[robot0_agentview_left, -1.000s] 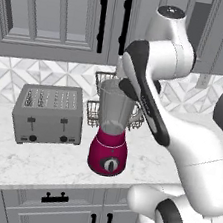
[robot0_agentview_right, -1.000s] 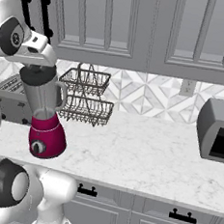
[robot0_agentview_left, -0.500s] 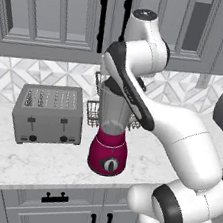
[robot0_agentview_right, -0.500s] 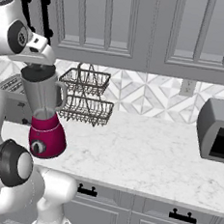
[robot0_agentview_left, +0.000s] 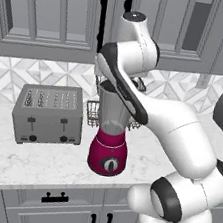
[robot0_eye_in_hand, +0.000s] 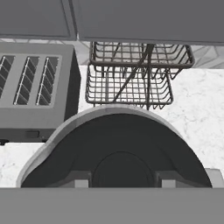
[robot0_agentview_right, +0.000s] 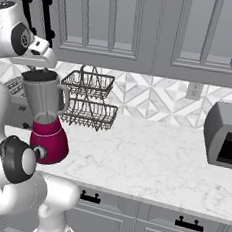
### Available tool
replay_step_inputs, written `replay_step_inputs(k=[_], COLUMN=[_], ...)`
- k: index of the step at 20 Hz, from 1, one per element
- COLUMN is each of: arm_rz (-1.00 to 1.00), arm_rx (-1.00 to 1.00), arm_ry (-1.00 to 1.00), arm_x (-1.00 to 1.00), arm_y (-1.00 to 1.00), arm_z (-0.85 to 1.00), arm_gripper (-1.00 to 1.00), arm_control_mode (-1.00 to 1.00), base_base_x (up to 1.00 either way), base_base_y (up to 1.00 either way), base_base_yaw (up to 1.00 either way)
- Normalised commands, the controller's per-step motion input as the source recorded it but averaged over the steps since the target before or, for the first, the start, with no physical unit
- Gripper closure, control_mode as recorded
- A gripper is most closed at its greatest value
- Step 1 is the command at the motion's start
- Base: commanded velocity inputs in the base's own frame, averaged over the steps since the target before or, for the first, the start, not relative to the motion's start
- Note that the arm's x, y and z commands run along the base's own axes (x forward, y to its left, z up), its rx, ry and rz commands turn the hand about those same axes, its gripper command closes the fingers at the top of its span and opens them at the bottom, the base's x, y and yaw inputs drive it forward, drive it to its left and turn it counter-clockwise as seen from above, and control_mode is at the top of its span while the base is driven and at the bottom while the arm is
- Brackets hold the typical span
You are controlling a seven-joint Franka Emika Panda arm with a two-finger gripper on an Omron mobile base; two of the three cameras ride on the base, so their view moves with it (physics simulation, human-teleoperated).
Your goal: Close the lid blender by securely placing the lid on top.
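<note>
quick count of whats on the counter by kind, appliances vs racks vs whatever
Blenders: 1, the blender with the magenta base
Toasters: 1, the toaster
Wire basket racks: 1, the two-tier wire rack
Other grey appliances: 1, the rounded grey appliance at the far right
Total: 4

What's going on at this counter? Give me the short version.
The white robot arm is reaching over the blender on the marble counter, with its hand directly above the jar's mouth. From the hand camera, the gripper looks down at an angle on the black lid, which sits within the jar's rim; the gripper is shut, though I can't tell whether it is gripping the lid. A grey toaster stands beside the blender and a wire basket rack behind it.
</note>
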Motion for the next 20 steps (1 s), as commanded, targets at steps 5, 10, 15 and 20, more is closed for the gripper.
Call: replay_step_inputs(k=[5, 10, 15, 20], arm_rz=[-0.03, -0.01, -0.01, -0.03], arm_rx=[0.0, 0.0, 0.01, 0.04], arm_ry=[-0.12, -0.18, -0.15, -0.09], arm_x=[0.03, 0.04, 0.02, 0.08], arm_y=[0.0, 0.02, 0.0, 0.0], arm_z=[-0.09, -0.33, -0.28, -0.05], arm_gripper=[1.0, 1.0, 1.0, 1.0], arm_control_mode=[-1.0, -1.0, -1.0, -1.0], base_base_x=[0.0, 0.0, 0.0, 0.0], base_base_y=[0.0, 0.0, 0.0, 0.0], base_base_yaw=[0.0, 0.0, 0.0, 0.0])
